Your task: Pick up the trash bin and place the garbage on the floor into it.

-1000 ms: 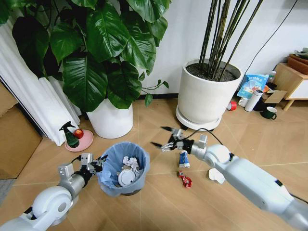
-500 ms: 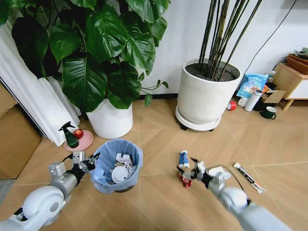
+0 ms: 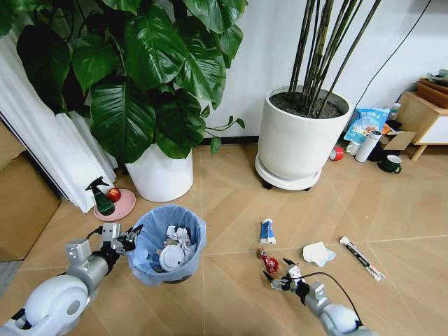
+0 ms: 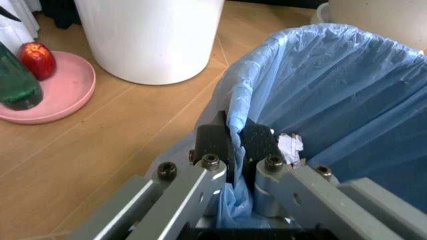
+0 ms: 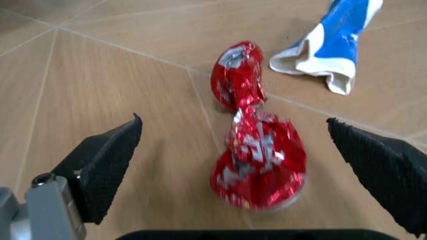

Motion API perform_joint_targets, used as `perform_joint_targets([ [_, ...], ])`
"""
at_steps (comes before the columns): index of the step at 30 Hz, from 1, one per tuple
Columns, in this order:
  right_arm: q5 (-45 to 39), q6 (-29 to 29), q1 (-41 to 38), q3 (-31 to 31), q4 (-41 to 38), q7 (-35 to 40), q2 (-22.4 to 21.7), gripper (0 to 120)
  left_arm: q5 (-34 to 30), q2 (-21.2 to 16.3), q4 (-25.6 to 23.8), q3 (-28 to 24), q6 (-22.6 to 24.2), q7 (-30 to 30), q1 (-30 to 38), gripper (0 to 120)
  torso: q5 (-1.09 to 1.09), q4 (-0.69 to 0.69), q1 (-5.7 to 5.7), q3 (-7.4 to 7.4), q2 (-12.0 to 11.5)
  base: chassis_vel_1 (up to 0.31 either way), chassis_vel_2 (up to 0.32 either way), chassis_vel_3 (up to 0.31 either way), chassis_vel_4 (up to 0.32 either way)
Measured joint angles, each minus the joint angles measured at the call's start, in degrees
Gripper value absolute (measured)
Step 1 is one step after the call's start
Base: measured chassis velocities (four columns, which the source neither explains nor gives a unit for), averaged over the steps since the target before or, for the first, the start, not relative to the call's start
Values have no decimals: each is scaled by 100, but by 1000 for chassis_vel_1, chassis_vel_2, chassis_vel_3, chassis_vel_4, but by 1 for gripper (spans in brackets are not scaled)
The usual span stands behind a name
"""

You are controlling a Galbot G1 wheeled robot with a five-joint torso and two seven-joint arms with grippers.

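The trash bin (image 3: 168, 243), lined with a crinkly blue bag, hangs at lower left with tissues and a white disc inside. My left gripper (image 3: 124, 239) is shut on its rim (image 4: 235, 131), one finger on each side of the bag. Low over the floor, my right gripper (image 3: 281, 275) is open just in front of the red wrapper (image 3: 269, 262), which lies between its spread fingers (image 5: 250, 165). Other garbage lies on the floor: a blue-white packet (image 3: 267, 230) (image 5: 333, 42), a white tissue (image 3: 318, 253) and a thin black-white strip (image 3: 361, 257).
Two white plant pots stand behind: one (image 3: 161, 175) near the bin, a large one (image 3: 301, 140) at centre right. A pink dish with a green spray bottle (image 3: 105, 198) sits left. White curtain and a cardboard box line the left; clutter and a low shelf sit far right.
My right gripper has dropped lower and nearer, from beside the wrapper to just in front of it. The bin shifted slightly left and down with my left arm.
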State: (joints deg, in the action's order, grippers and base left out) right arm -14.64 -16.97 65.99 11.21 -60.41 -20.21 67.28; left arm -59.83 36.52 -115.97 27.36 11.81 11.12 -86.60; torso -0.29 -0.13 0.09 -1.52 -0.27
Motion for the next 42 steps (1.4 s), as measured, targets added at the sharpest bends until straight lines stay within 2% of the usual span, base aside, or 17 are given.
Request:
perform_joint_targets([
  [10,76,-13,-602,-90,713,-9,379,100,-4,-11,-16,25,0,22,8,0,1,-1,0,-1,0,0,0,0,0],
  [15,71,-14,-925,-157,1191,-24,556,77,-30,-9,6,10,-1,30,53,0,1,-1,0,-1,0,0,0,0,0],
  [19,69,-13,-998,-162,1326,-30,603,68,-37,-11,19,10,0,30,65,0,1,-2,0,0,0,0,0,0,0],
  [24,77,-21,-1144,-186,1540,-40,720,46,-61,-32,43,12,0,29,88,0,0,-1,0,0,0,0,0,0,0],
  [25,77,-21,-1144,-186,1540,-40,720,46,-61,-32,43,12,0,29,88,0,0,-1,0,0,0,0,0,0,0],
  [29,70,-19,-1185,-187,1591,-35,737,26,-70,-40,41,23,0,24,85,0,1,-1,0,0,0,0,0,0,0],
  [38,5,-9,-1135,-150,1449,-38,653,11,-64,-35,35,54,-3,15,64,0,2,-1,0,0,0,0,0,0,0],
  [42,-142,14,-997,-125,1093,-33,494,5,-61,-35,25,62,-5,13,46,0,2,-2,0,-1,0,0,0,0,0],
])
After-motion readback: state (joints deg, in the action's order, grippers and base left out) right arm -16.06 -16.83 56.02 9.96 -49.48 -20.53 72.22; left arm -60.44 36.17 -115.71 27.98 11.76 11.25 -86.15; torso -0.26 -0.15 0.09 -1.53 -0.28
